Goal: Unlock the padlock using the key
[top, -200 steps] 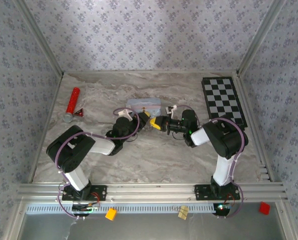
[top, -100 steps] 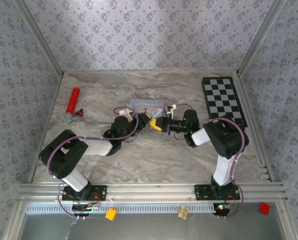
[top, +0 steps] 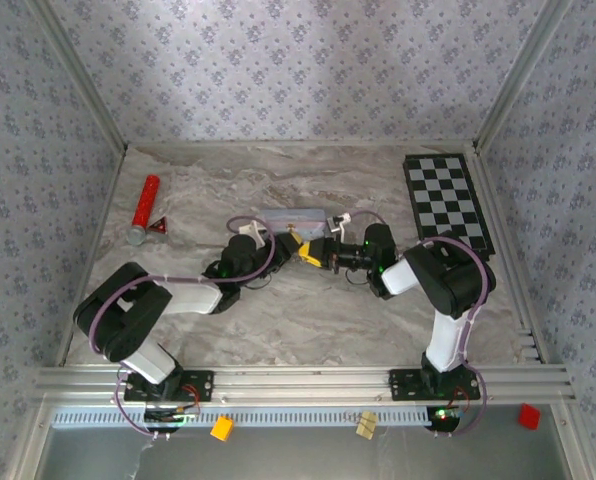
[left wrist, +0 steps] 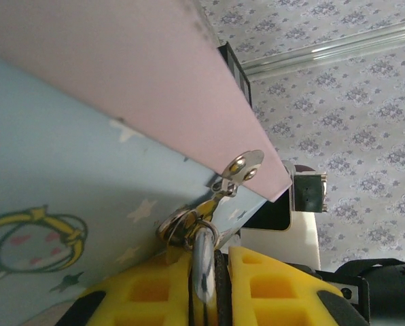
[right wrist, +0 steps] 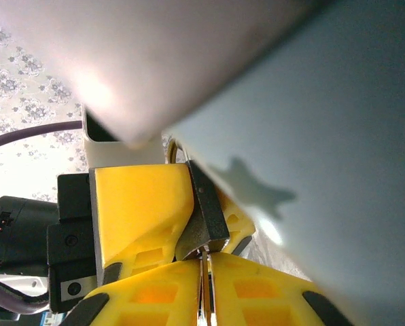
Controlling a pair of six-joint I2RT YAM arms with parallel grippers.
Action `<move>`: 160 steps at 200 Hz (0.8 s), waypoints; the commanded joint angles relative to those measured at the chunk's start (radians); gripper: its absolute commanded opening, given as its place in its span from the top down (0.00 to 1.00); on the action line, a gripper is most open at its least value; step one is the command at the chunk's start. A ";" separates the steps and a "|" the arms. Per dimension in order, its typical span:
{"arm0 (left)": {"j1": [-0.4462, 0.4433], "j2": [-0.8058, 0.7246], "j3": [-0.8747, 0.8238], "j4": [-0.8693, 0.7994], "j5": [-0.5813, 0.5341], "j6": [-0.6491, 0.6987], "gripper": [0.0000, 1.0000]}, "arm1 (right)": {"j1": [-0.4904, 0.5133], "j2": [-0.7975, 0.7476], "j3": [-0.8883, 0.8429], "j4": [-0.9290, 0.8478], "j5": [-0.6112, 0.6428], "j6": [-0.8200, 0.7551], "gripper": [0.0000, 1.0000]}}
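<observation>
The padlock (right wrist: 208, 210) is a small dark block pressed against the side of the pale blue tin (left wrist: 66, 176). Its silvery shackle (left wrist: 202, 268) passes through the tin's hasp ring under the pink lid. My left gripper (left wrist: 213, 255) is shut on the padlock, one yellow finger on each side. The key (right wrist: 204, 292) is a thin metal sliver pinched in my right gripper (right wrist: 206, 261), its tip at the padlock's lower end. In the top view the left gripper (top: 290, 242) and the right gripper (top: 313, 254) meet nose to nose in front of the tin (top: 293, 217).
A red cylinder (top: 145, 207) with a silver end and a small red triangular piece (top: 160, 228) lie at the far left. A black-and-white checkerboard (top: 448, 203) lies at the back right. Patterned walls close in the marble table on three sides.
The left arm has stretched out lower and flatter, its elbow sliding towards the near left. The tin has shifted and tilted slightly. The right arm has barely moved.
</observation>
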 commanded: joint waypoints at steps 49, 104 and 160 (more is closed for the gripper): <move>-0.054 -0.054 -0.041 0.080 0.210 -0.045 1.00 | -0.016 0.009 0.034 0.075 0.257 -0.011 0.78; -0.048 -0.047 -0.044 0.088 0.205 -0.061 1.00 | -0.016 0.010 0.027 0.076 0.263 -0.014 0.77; -0.041 -0.050 -0.072 0.091 0.182 -0.072 1.00 | -0.017 0.005 0.019 0.078 0.259 -0.014 0.78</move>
